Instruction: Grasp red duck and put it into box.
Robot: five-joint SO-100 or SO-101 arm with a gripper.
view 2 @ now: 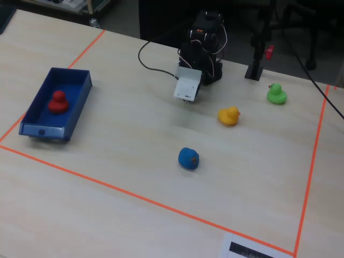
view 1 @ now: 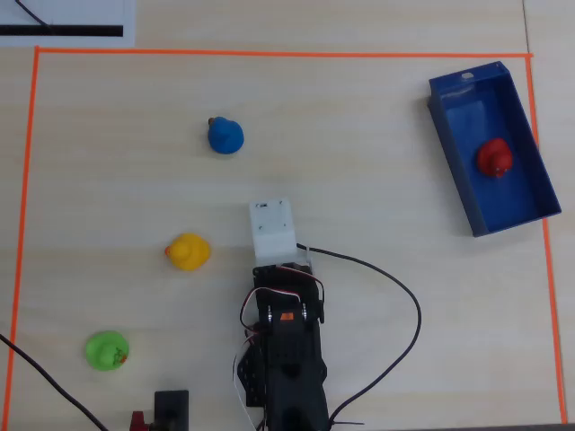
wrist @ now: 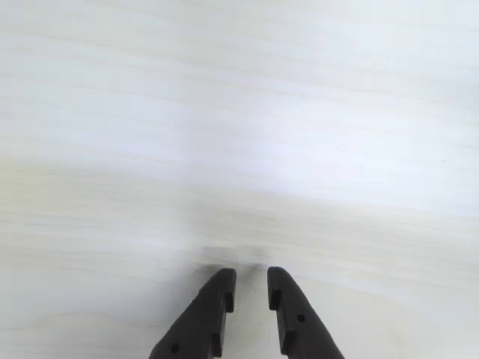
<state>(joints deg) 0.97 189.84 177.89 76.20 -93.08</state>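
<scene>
With the red duck point(view 1: 493, 158) already sitting in the box point(view 1: 530, 157) at two o'clock overhead, the empty hand point(wrist: 251, 288), fingers slightly parted over bare tabletop point(wrist: 239, 134), need only stay clear of it

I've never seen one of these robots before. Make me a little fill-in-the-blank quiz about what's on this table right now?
1. The red duck sits inside the blue ____.
2. The duck lying between the blue duck and the green duck in the overhead view is coloured ____.
3. In the wrist view, the gripper holds ____ between its fingers.
4. The number of ducks on the table outside the box is ____.

Missing words: box; yellow; nothing; three
</scene>
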